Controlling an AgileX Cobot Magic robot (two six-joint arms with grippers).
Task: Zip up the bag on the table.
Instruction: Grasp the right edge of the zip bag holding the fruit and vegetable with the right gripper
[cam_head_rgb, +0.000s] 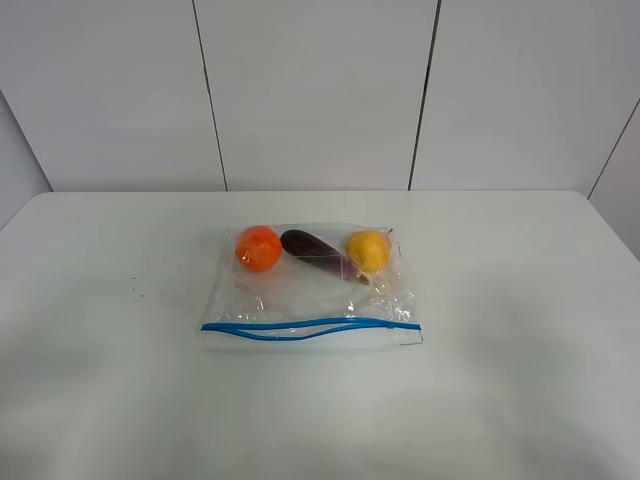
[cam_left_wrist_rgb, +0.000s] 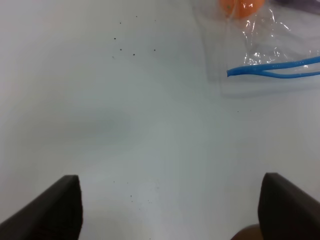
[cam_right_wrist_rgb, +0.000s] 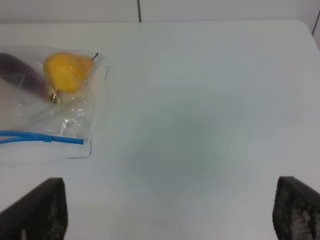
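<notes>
- The bag (cam_head_rgb: 310, 285), clear and crinkled, lies flat near the middle of the white surface (cam_head_rgb: 520, 330), about midway between its far and near edges.
- The blue zipper strip (cam_head_rgb: 310, 328) runs left to right along the bag's near edge. Its two tracks meet at both ends and bow apart in the middle, so the bag is not fully closed.
- Three toys lie in a row in the far half of the bag: an orange fruit (cam_head_rgb: 258, 248) on the left, a purple eggplant (cam_head_rgb: 320, 255) lying slantwise in the middle, and a yellow fruit (cam_head_rgb: 368, 250) on the right, touching the eggplant's right end.
- The left gripper (cam_left_wrist_rgb: 172, 200) shows only in its own wrist view. Its two dark fingers (cam_left_wrist_rgb: 60, 207) are spread wide over bare surface, with nothing between them.
- The bag's left end, where the two blue tracks join, lies well apart from the left gripper, ahead of it and off to the right.
- The right gripper (cam_right_wrist_rgb: 167, 210) likewise shows only in its own wrist view. It is released, with its fingers (cam_right_wrist_rgb: 295, 210) far apart, and it grasps nothing.
- The bag's right end, with the yellow fruit and the end of the zipper strip, lies ahead of the right gripper and off to the left. It is clear of both fingers.
- A few dark specks (cam_head_rgb: 135, 290) dot the surface left of the bag.
- Pale wall panels (cam_head_rgb: 320, 90) stand beyond the far edge of the surface.
</notes>
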